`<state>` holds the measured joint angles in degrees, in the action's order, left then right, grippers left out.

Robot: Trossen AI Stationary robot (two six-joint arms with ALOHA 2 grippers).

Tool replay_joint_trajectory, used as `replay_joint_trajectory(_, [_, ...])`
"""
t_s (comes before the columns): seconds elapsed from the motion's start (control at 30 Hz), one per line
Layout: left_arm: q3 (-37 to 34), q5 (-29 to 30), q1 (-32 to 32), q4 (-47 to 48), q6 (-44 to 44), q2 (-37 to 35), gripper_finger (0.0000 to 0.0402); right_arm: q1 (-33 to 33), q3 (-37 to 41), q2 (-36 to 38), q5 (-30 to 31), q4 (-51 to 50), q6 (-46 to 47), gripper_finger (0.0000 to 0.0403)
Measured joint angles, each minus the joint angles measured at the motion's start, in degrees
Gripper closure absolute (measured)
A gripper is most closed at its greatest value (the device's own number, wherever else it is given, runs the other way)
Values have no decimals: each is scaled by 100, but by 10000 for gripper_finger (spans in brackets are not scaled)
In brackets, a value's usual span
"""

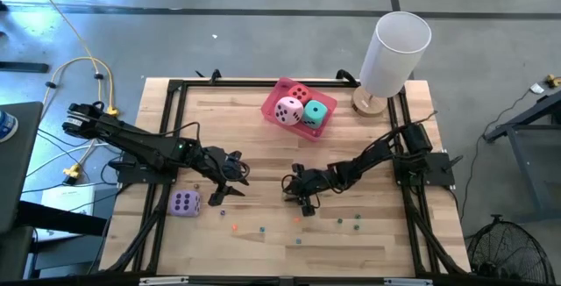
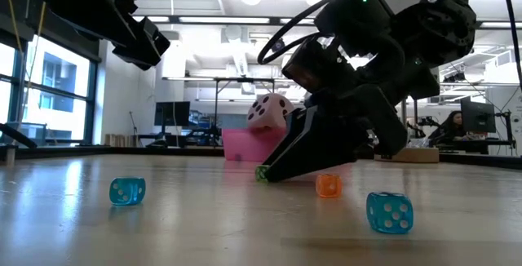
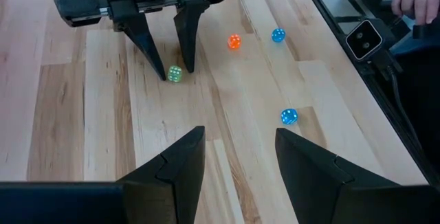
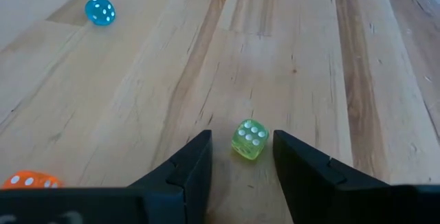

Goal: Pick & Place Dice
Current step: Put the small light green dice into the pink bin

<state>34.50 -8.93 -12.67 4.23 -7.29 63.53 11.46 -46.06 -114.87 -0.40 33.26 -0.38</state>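
I am reaching down with my right gripper, and its two fingers are standing a little apart with the tiny green die sitting right between the tips, not squeezed yet. Near it, an orange die and blue dice are lying loose on the table. My left gripper is waiting partly open, with the purple die just beside it. Farther off, three big dice are already sitting in the pink tray, so plenty is left.
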Motion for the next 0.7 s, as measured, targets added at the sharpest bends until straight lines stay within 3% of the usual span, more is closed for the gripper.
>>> replay_joint_trajectory(0.3, [0,0,0,4,2,0,229,2,9,-4,-1,102,-20,263])
replay_joint_trajectory(0.7, [0,0,0,4,3,0,229,-23,9,-9,-203,131,-271,370])
